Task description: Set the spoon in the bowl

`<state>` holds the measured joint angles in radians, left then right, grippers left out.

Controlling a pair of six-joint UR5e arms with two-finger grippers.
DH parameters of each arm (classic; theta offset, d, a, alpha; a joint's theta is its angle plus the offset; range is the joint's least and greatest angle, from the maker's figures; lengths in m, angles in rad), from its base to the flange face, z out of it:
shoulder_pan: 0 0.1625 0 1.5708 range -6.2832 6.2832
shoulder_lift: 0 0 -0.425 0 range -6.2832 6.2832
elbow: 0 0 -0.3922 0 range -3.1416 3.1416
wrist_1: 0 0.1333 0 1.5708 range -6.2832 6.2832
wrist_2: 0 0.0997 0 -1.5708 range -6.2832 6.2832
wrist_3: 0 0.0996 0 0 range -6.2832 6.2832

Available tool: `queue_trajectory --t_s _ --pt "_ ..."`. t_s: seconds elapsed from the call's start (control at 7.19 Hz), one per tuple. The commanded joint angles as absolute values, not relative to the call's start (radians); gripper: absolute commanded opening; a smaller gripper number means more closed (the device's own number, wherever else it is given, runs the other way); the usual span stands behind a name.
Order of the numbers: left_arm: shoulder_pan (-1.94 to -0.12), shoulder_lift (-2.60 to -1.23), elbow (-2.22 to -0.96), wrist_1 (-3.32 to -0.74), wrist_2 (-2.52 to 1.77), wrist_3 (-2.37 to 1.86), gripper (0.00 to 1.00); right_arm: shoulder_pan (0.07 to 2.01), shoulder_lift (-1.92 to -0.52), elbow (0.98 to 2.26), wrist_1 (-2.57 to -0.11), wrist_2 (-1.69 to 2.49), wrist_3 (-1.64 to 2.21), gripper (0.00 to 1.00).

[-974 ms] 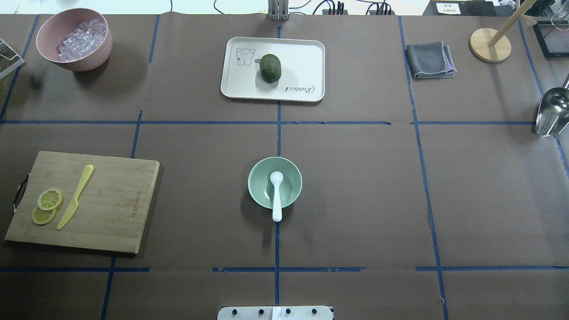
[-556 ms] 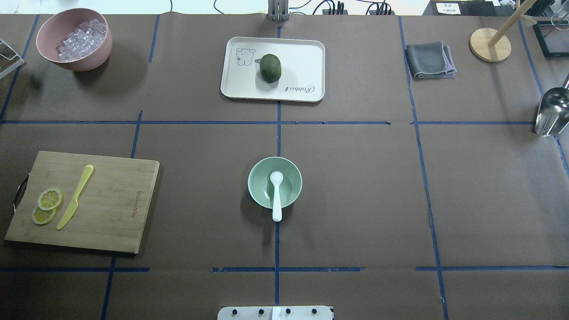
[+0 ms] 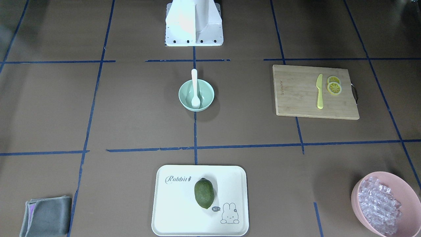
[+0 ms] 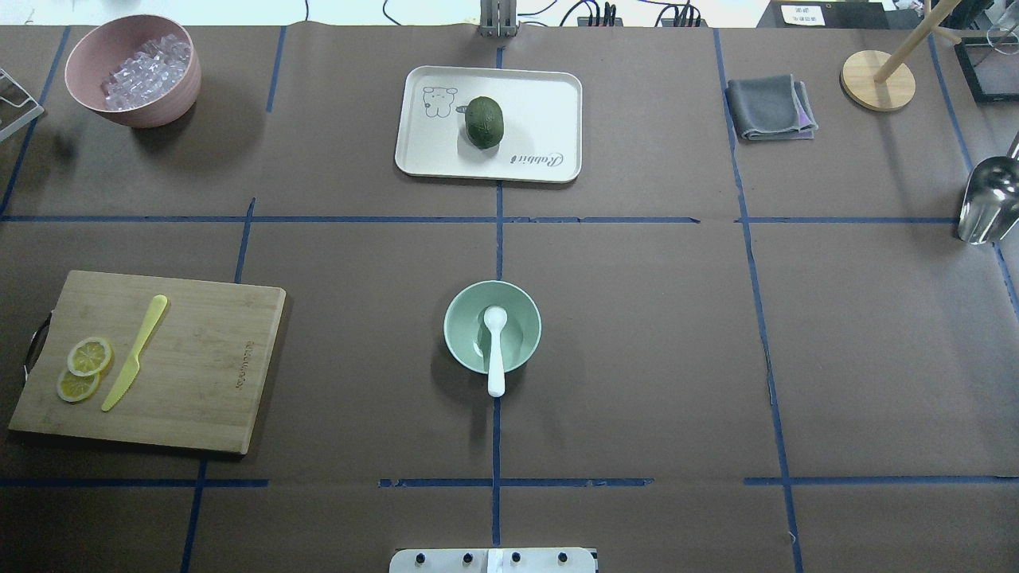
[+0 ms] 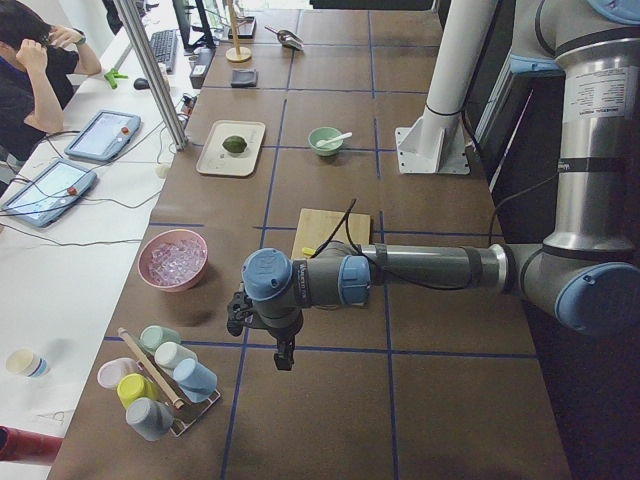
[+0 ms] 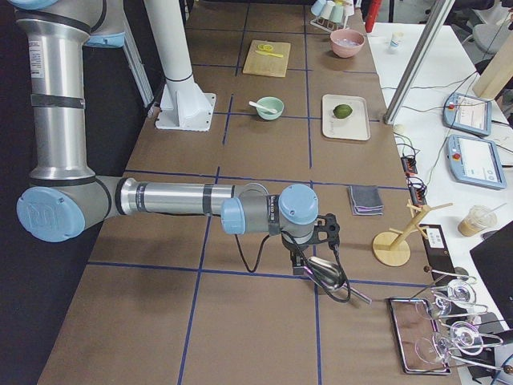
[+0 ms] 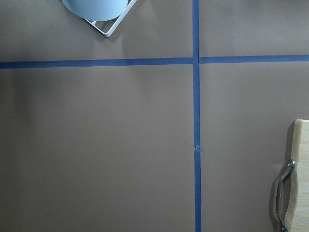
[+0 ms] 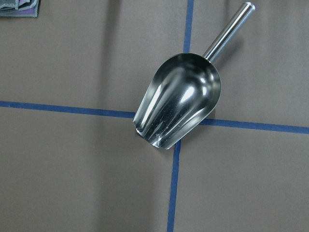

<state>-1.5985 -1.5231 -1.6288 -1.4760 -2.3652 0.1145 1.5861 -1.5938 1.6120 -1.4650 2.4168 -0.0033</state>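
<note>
The white spoon (image 4: 495, 350) lies with its scoop inside the pale mint-green bowl (image 4: 458, 330) at the table's middle; its handle rests on the rim and sticks out toward the robot's base. Both show in the front view too, the spoon (image 3: 195, 87) in the bowl (image 3: 185, 95). My left gripper (image 5: 283, 355) hangs over the table's far left end, away from the bowl. My right gripper (image 6: 309, 265) hangs over a metal scoop at the far right end. Both show only in the side views, so I cannot tell whether they are open or shut.
A cutting board (image 4: 199, 358) with a yellow knife (image 4: 135, 352) and lemon slices lies on the left. A pink bowl (image 4: 151, 111) of ice cubes, a white tray (image 4: 541, 103) with a green fruit, a grey cloth (image 4: 768, 107) and a metal scoop (image 8: 181, 99) lie around.
</note>
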Motion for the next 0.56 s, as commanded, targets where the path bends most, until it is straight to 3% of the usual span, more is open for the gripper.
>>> queue_trajectory --t_s 0.0,0.42 --pt "-1.595 -1.523 -1.626 -1.486 -2.364 0.117 1.0 1.586 -1.594 1.611 -1.465 2.411 -0.005 1.0" --pt "-1.595 -1.523 -1.626 -1.488 -2.364 0.117 1.0 1.586 -1.603 1.609 -1.465 2.408 -0.006 1.0"
